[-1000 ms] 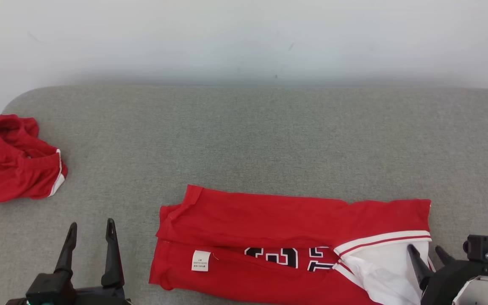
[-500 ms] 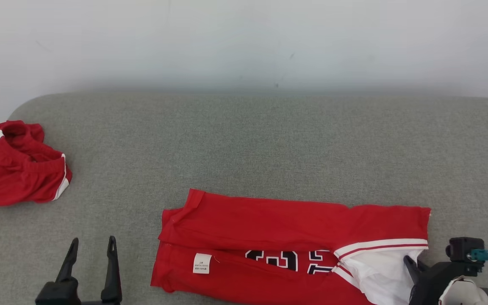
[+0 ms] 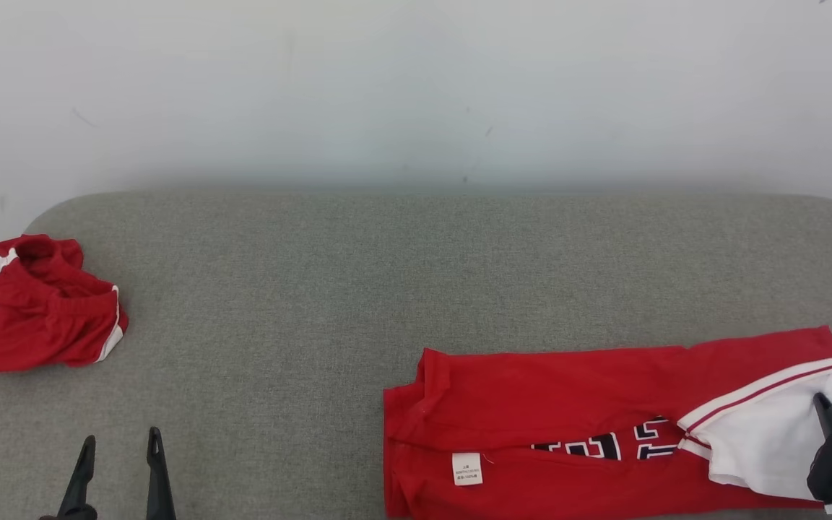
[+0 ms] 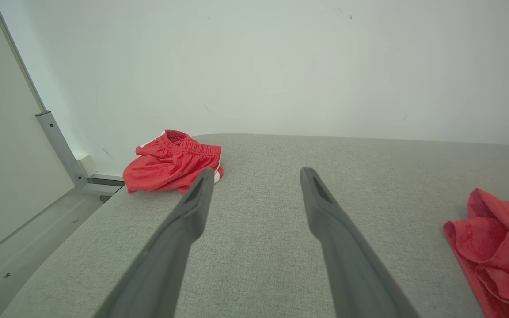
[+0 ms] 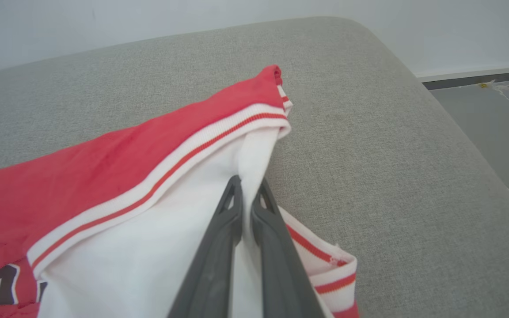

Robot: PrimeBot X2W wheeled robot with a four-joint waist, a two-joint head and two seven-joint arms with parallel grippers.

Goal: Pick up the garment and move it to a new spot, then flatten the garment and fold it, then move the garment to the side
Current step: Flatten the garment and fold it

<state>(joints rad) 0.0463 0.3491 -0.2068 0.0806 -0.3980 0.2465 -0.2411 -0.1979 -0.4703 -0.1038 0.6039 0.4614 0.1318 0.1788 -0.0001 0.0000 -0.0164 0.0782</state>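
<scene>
The garment [image 3: 546,404] is a red jersey with a white sleeve, dark numbers and a white label, folded into a long band on the grey cushion at the lower right. My right gripper [image 5: 248,185] is shut on the garment's [image 5: 117,185] white sleeve edge, pinching a fold of cloth between its dark fingers [image 5: 219,247]. In the head view the right gripper [image 3: 824,408] sits at the sleeve's right end. My left gripper [image 3: 118,451] stands open at the lower left, nothing between its fingers [image 4: 325,221], well left of the garment's edge [image 4: 497,247].
A crumpled pair of red shorts [image 3: 37,303] with white trim lies at the cushion's far left edge [image 4: 172,161]. The grey cushion [image 3: 387,289] ends in a rounded edge on the right, with floor [image 5: 497,115] beyond it. A pale wall stands behind.
My right gripper has shut on the white sleeve and dragged the garment to the right. The head camera has tilted, so the cushion sits lower in view. The left gripper stays open.
</scene>
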